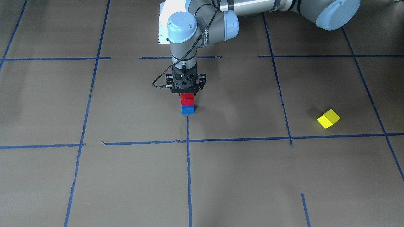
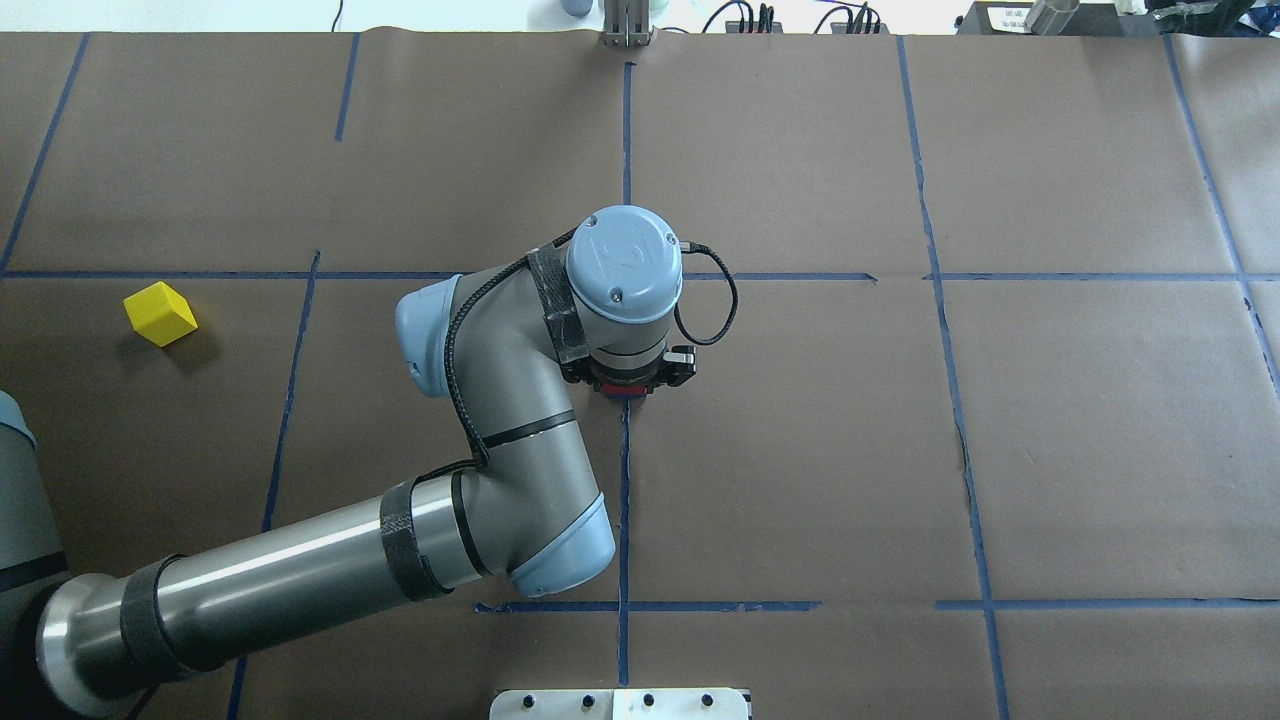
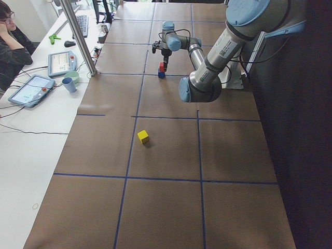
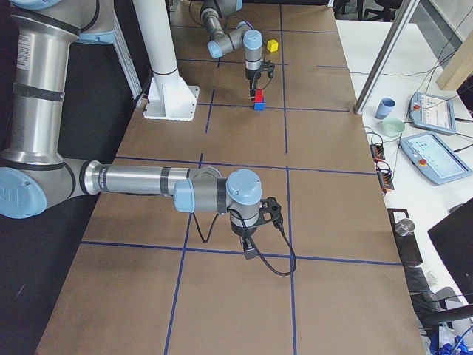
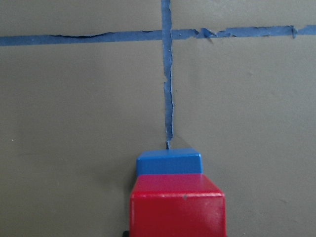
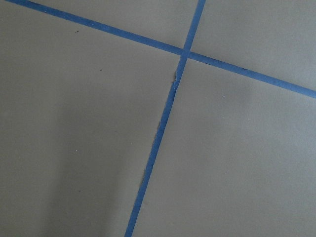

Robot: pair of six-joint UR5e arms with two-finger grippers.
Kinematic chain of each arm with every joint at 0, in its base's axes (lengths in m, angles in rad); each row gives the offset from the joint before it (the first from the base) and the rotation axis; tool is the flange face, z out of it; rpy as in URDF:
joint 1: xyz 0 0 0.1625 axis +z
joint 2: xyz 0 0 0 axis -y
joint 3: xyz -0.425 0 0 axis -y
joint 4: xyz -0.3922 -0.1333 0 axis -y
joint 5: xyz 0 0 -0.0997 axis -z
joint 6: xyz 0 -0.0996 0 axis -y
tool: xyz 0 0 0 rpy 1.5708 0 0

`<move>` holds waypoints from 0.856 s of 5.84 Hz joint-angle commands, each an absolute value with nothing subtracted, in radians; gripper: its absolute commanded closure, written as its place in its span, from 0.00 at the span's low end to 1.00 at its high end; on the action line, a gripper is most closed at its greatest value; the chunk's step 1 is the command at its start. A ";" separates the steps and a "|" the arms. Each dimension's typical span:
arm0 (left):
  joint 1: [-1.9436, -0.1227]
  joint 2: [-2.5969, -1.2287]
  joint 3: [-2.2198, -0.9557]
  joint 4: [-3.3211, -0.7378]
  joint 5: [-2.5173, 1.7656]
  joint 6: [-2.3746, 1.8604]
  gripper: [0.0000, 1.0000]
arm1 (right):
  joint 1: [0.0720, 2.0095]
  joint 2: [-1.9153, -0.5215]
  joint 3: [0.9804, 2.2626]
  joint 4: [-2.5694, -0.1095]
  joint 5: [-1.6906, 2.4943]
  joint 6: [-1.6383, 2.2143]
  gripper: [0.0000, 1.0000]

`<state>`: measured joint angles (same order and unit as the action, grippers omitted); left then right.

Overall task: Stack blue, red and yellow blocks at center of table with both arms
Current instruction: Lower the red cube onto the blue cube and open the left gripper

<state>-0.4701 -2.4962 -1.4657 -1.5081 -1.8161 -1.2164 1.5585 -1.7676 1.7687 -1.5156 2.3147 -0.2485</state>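
Left end effector (image 1: 187,92) set straight down on the red block (image 1: 187,99), which sits squarely on the blue block (image 1: 187,109) at the centre of the tabletop (image 1: 252,176).
Its jaws are clenched on the red block. The yellow block (image 1: 328,118) looks to be next. It lies alone, well apart on the robot's left side, cornerwise to the tape lines (image 1: 188,132), and the left arm is nearer. Right end effector (image 4: 247,237) hangs far off right, open and empty.
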 commanded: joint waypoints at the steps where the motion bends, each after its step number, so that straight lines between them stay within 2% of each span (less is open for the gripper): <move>1: -0.472 -2.496 -1.465 -1.511 -1.818 -1.232 0.89 | 1.559 -1.769 1.769 -1.516 2.315 -0.249 0.01; 3: -0.471 -2.497 -1.465 -1.512 -1.818 -1.255 0.86 | 1.559 -1.769 1.770 -1.516 2.315 -0.249 0.01; 5: -0.472 -2.497 -1.459 -1.520 -1.818 -1.255 0.71 | 1.559 -1.769 1.769 -1.516 2.315 -0.249 0.01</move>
<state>-0.4714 -2.4965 -1.4627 -1.5148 -1.8177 -1.2543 1.5585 -1.7687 1.7692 -1.5156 2.3140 -0.2485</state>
